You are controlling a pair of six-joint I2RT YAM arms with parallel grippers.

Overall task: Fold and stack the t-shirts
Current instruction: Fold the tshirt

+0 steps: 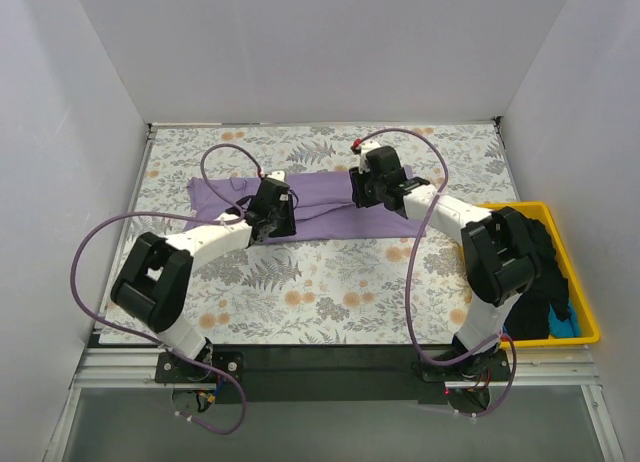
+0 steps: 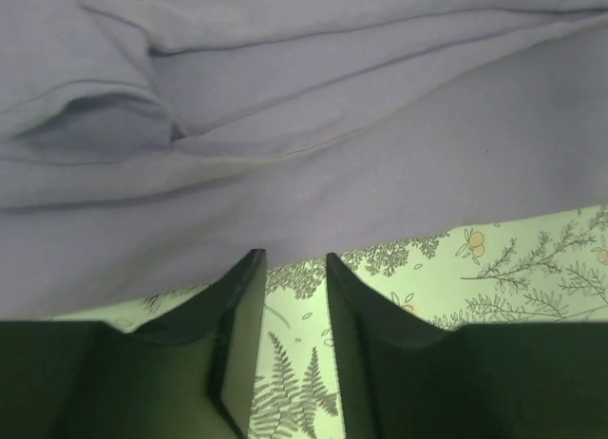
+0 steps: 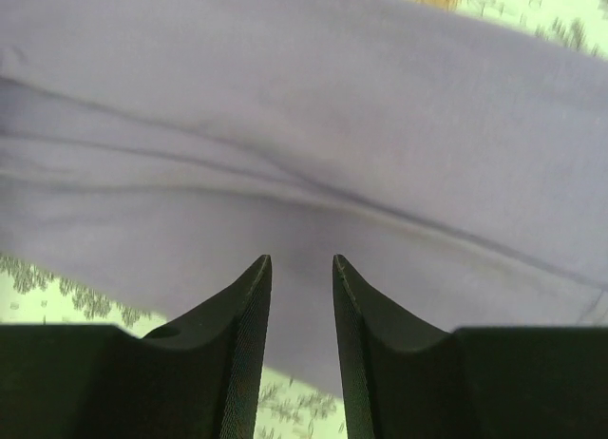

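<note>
— Overhead?
— Lavender t-shirt (image 1: 320, 207) lies flattened on the table (image 1: 330, 292); left gripper (image 1: 272, 214) at its near hem, right gripper (image 1: 372, 187) over its right end, seemingly positioned for folding
— Left wrist?
— Jaws parted, empty, at the hem
— Right wrist?
— Parted over cloth, gripping nothing

"What colour is the spread t-shirt (image 1: 320, 197)?"
"Plain lavender purple. The table (image 1: 330, 282) beneath it shows grey fern leaves and orange blossoms on white."
"And the tray (image 1: 520, 206)?"
"Bright yellow. It holds a black shirt (image 1: 540, 282) and a bright blue shirt (image 1: 565, 327)."
</note>
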